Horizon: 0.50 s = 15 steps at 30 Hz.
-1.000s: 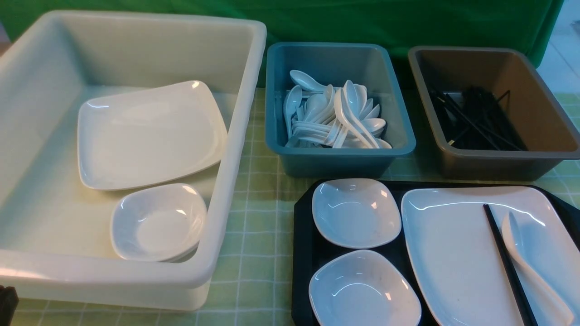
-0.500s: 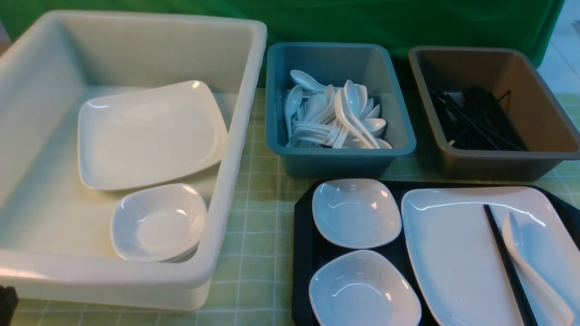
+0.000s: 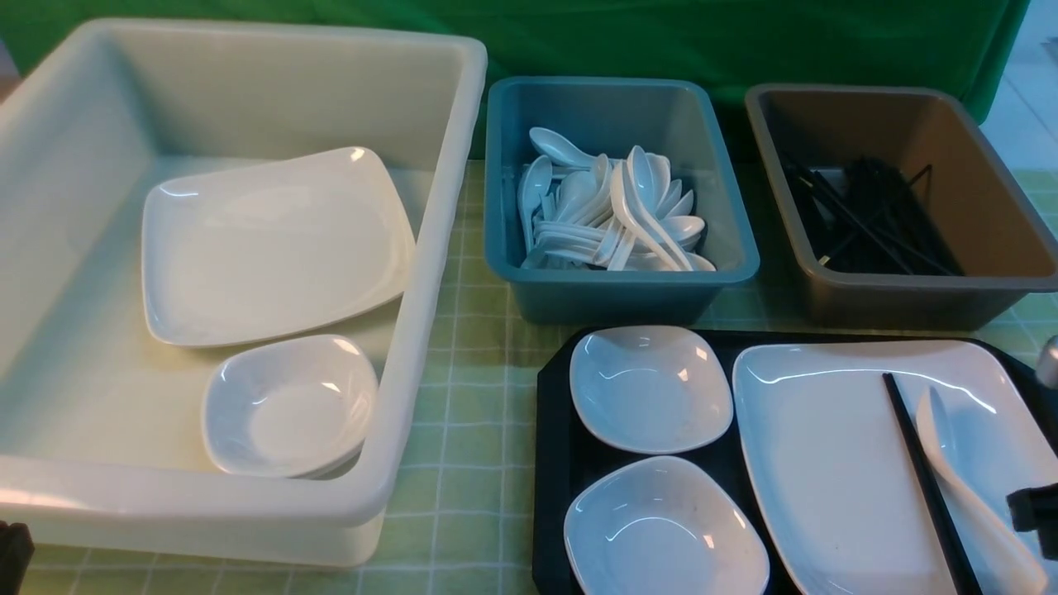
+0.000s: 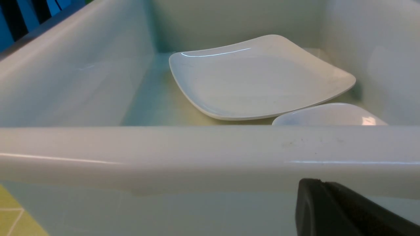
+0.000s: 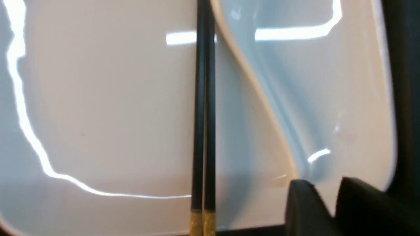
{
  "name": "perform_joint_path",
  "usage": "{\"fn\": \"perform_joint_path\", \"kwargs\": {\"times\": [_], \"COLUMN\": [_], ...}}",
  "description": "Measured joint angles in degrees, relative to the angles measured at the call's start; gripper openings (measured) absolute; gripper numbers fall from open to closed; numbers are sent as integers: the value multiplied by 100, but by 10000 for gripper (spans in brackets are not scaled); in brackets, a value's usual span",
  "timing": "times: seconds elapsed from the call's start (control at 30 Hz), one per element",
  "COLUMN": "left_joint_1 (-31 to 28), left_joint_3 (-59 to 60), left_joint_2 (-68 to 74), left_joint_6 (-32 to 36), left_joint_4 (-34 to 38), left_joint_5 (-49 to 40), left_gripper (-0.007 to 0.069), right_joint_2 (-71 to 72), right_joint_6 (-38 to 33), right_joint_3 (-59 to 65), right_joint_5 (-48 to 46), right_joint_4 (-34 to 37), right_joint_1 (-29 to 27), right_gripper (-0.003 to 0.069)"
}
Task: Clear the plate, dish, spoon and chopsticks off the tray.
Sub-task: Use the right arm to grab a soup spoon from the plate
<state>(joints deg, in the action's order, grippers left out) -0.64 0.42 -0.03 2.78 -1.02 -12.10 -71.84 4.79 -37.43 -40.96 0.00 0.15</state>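
Right hand (image 3: 1033, 508) at lower right edge by spoon (image 3: 950, 446) and chopsticks (image 3: 917, 463) on plate (image 3: 810, 463), opening unclear; left hand (image 3: 11, 552) lower left, closed.

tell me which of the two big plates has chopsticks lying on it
The plate on the black tray: chopsticks and a spoon lie on it. The other plate, in the white tub, is bare.

A mock canteen dish-return station: a desk (image 3: 471, 463) under green checked cloth, a green curtain (image 3: 661, 41) behind, and a white tub (image 3: 446, 207), blue tub (image 3: 620, 302) and brown tub (image 3: 909, 307) sorting crockery (image 3: 273, 248), piled spoons (image 3: 612, 219) and heaped chopsticks (image 3: 868, 219).
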Motion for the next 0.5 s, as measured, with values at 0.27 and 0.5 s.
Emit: {"fn": "perform_joint_path", "kwargs": {"times": [0.27,0.5], "left_joint_1": [0,0], "left_joint_3": [0,0], "left_joint_2": [0,0], "left_joint_6": [0,0], "left_joint_4": [0,0], "left_joint_5": [0,0], "left_gripper": [-2,-2], "right_joint_2": [-1754,-2250], "right_joint_6": [-431,-672], "right_joint_3": [-832,-982], "right_joint_5": [190,274], "right_joint_4": [0,0], "right_joint_1": [0,0], "right_gripper": [360,330]}}
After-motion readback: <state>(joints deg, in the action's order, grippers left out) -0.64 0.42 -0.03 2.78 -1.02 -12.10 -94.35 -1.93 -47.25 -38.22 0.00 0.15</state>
